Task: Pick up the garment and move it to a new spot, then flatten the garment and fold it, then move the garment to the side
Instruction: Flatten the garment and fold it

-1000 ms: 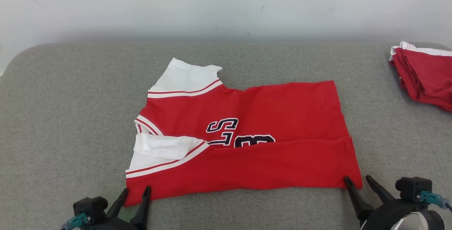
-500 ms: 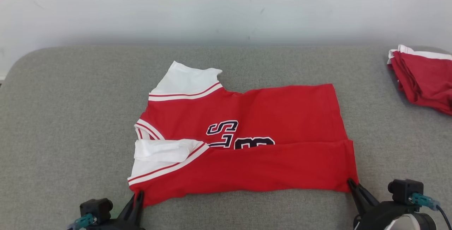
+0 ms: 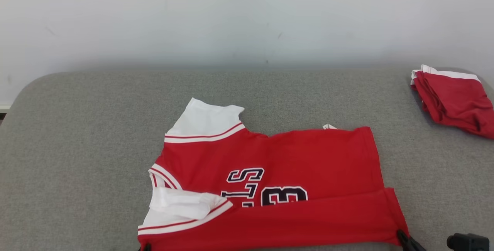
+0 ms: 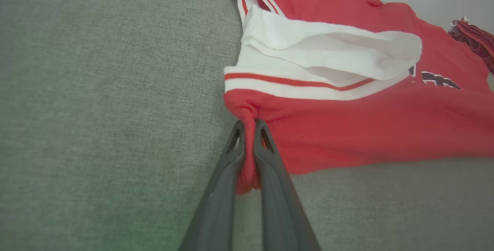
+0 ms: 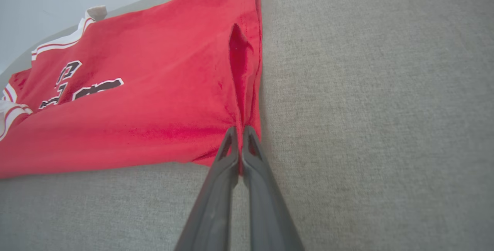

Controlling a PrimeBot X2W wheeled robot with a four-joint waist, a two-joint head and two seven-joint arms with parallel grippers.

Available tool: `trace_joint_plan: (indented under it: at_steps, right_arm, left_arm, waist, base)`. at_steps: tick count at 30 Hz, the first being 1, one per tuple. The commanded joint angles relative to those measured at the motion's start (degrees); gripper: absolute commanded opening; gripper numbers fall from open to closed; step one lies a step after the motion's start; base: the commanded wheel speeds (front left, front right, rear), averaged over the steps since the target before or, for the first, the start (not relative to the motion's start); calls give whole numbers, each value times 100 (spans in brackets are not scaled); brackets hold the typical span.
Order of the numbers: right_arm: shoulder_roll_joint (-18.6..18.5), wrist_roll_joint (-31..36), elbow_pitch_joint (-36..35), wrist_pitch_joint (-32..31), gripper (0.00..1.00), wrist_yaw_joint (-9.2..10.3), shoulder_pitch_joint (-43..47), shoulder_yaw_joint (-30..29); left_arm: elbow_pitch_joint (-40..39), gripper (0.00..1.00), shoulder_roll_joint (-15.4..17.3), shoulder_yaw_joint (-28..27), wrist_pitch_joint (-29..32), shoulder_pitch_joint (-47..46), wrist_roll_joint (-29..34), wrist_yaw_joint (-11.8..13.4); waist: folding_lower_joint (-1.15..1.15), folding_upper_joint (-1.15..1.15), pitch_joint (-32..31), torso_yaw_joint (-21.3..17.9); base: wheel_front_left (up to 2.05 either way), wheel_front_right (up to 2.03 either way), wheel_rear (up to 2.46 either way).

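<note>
The grey padded table [image 3: 77, 147] rounds off at its far-left corner under a pale wall [image 3: 247, 19]. From there, a broad stretch of bare grey cloth runs to the garment's left side.

The left gripper [image 4: 249, 127] comes in low from the near side. Its two dark fingers are pressed together on the near-left corner of the garment [image 3: 308, 158], just below the white band with the red stripe, and the red cloth is bunched between them.

The garment, a red jersey with black-and-white lettering, lies flat in the middle of the table towards the near edge. Its white sleeve [image 3: 204, 120] points away, and a near strip is folded up over the lower part of the lettering. Bare table lies beyond its far edge up to the wall.

The right gripper [image 5: 239, 131] reaches in low in the same way. It is closed tight on the near-right hem corner, where the cloth puckers into a ridge.

To the right of that corner the table is bare. A pile of red clothes [image 3: 455, 100] sits well apart at the far-right edge.
</note>
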State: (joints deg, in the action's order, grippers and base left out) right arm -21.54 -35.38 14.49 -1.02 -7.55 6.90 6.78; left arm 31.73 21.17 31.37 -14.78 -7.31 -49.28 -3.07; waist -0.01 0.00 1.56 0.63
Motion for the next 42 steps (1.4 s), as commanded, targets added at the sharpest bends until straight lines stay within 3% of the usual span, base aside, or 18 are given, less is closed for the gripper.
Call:
trace_joint_plan:
  at_steps: [1,7,8,9,10,17,20,25,30,34,42]
  right_arm:
    - [-10,-16,-120,-63,0,16,152,-115]
    - [105,33,-435,-360,0,16,458,-270]
    - [150,36,-464,-394,12,16,476,-295]
    - [178,55,-469,-452,59,16,493,-300]
    - [191,78,-485,-485,100,16,500,-283]
    - [276,184,-713,-250,100,16,352,-389]
    - [382,288,-790,75,100,16,227,-457]
    - [597,622,-723,811,100,16,-25,-366]
    - [806,1238,-407,1485,100,16,-237,-187]
    - [1090,1703,-307,1619,100,16,-323,-275]
    - [1499,2234,-570,1627,100,16,-210,-470]
  left_arm:
    - [-119,0,101,-47,22,160,-63,73]
    - [-545,0,221,-59,165,480,-159,243]
    - [-600,0,239,-71,160,508,-136,300]
    - [-660,40,255,-76,135,511,-76,351]
    - [-718,100,256,-79,116,527,-41,379]
    - [-1054,100,170,-420,-30,602,160,572]
    - [-1461,100,67,-861,-41,560,711,706]
    - [-2140,100,-369,-1734,-35,868,1863,786]
    - [-2538,100,-819,-2291,-36,1102,2871,659]
    - [-2717,100,-1114,-2597,-37,1227,3528,508]
    - [-2490,100,-1570,-3125,-37,1329,3943,94]
  waist:
    - [1,0,-10,-9]
    - [1,0,-24,-19]
    - [1,0,-28,-19]
    - [1,0,-40,-16]
    - [1,0,-47,-15]
    - [1,0,-125,-28]
    - [1,0,-137,-26]
    - [1,0,-144,-54]
    - [1,0,-145,-87]
    - [1,0,-115,-112]
    - [1,0,2,-181]
  base:
    - [0,0,0]
    - [0,0,0]
    - [0,0,0]
    - [0,0,0]
    - [0,0,0]
    - [0,0,0]
    - [0,0,0]
    - [0,0,0]
    - [0,0,0]
    - [0,0,0]
    - [0,0,0]
